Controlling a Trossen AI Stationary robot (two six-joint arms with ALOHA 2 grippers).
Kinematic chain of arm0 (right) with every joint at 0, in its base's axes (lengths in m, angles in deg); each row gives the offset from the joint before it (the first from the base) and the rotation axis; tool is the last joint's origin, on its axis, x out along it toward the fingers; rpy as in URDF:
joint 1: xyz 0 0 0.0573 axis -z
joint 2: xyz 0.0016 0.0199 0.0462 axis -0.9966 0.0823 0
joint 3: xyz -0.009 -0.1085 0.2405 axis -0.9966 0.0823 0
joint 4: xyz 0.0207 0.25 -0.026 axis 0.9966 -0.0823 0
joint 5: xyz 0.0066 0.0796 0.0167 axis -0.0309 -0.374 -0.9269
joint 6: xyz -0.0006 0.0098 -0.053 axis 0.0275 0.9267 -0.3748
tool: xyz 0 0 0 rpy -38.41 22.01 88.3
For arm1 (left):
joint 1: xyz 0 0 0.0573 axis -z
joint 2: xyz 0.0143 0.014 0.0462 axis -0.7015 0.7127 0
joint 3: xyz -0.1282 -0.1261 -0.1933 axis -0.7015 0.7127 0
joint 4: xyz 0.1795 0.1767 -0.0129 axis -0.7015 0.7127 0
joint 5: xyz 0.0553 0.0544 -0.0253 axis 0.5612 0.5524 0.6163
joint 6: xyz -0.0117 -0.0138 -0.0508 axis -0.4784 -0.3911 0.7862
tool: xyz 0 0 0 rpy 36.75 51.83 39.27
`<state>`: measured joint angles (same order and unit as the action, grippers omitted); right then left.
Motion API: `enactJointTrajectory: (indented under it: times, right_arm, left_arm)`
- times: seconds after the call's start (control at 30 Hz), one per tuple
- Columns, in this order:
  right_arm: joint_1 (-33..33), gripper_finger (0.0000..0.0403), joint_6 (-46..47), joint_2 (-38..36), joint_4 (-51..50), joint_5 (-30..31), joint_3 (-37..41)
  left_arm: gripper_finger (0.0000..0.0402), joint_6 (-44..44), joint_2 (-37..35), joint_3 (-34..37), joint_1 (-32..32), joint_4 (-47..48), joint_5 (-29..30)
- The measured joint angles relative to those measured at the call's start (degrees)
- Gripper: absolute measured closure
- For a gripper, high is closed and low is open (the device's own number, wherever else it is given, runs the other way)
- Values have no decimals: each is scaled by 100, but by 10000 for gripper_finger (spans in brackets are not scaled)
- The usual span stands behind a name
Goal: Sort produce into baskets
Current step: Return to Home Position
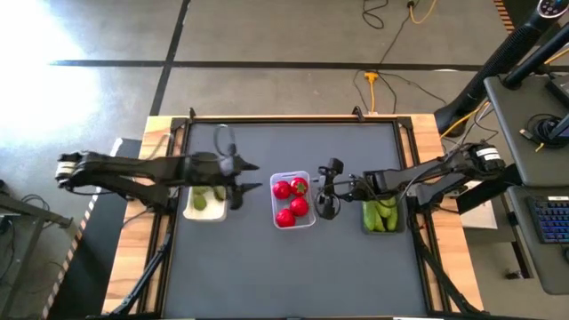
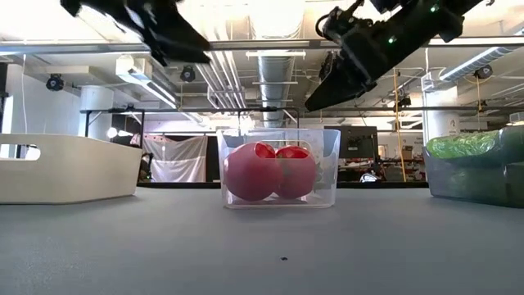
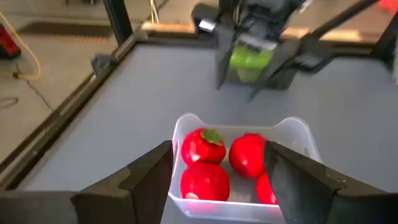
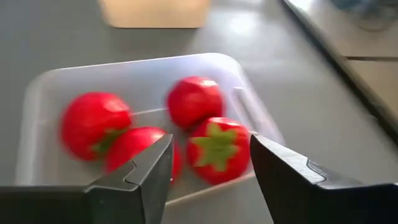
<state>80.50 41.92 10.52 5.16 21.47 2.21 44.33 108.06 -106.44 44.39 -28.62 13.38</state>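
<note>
A clear basket (image 1: 293, 174) at the table's middle holds several red fruits (image 4: 214, 149) with green tops. To its left a white basket (image 1: 189, 212) holds pale-green limes (image 1: 203, 201). To its right a dark grey basket (image 2: 471, 180) holds green cucumber pieces (image 1: 380, 215). My left gripper (image 3: 217, 155) hangs open and empty between the white and clear baskets, above the table. My right gripper (image 4: 211, 149) hangs open and empty just right of the clear basket, pointing at the red fruits from above its rim (image 4: 124, 62).
The three baskets stand in a row across the dark mat (image 1: 293, 267). Bare mat lies in front of and behind them. Wooden table edges (image 1: 133, 258) and frame rails border the mat. A desk with a keyboard (image 1: 547, 218) stands off the right side.
</note>
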Motion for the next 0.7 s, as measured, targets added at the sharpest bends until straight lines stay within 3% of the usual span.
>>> enactJointTrajectory:
  times: [0.17, 0.37, 0.6, 0.7]
  right_arm:
    - [119, 229, 230, -70, -14, 588, -2]
    - [183, 287, 165, -293, -91, 512, -2]
    - [173, 361, -440, -1081, -57, -445, 142]
    - [169, 385, -488, -1643, 316, -575, 474]
  left_arm:
    - [169, 6, -1188, 384, 18, 226, 1]
    - [169, 71, -2332, 1221, 76, 171, 138]
    - [169, 10, -3453, 2289, 301, -858, 138]
    - [169, -38, -3902, 2693, 375, -1198, 136]
